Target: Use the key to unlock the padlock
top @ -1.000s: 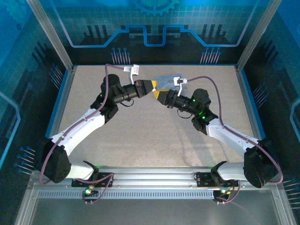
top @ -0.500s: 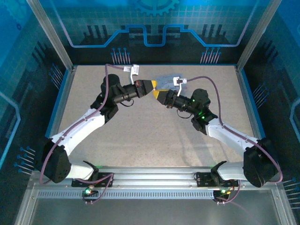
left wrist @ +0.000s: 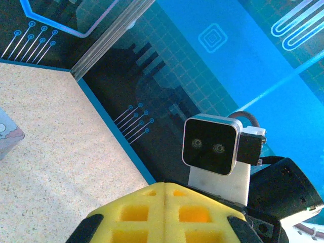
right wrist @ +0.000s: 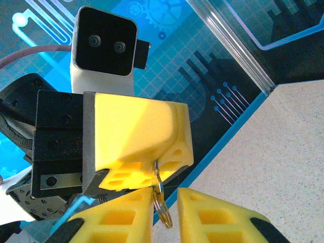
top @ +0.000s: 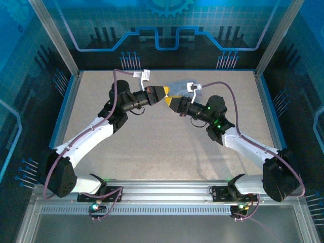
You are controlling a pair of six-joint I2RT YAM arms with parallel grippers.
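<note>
Nearest: right claw (right wrist: 165,198), its yellow fingers drawn in over the last second to a slim gap around a dangling key ring (right wrist: 163,209), not clearly pinching it. Next: left claw (right wrist: 159,161), pressed together on a thin metal piece, apparently the key (right wrist: 156,172), above the surface (top: 152,147). Beyond: light-blue printed packet (top: 178,86). Padlock: not made out. Reading: key handover likely under way, unlocking not begun.

A robotics lab test cell: a speckled beige surface (top: 162,147) fenced by aluminium frame posts (top: 53,35) and blue circuit-print wall panels (top: 228,20), with a slotted aluminium mounting rail (top: 167,189).
</note>
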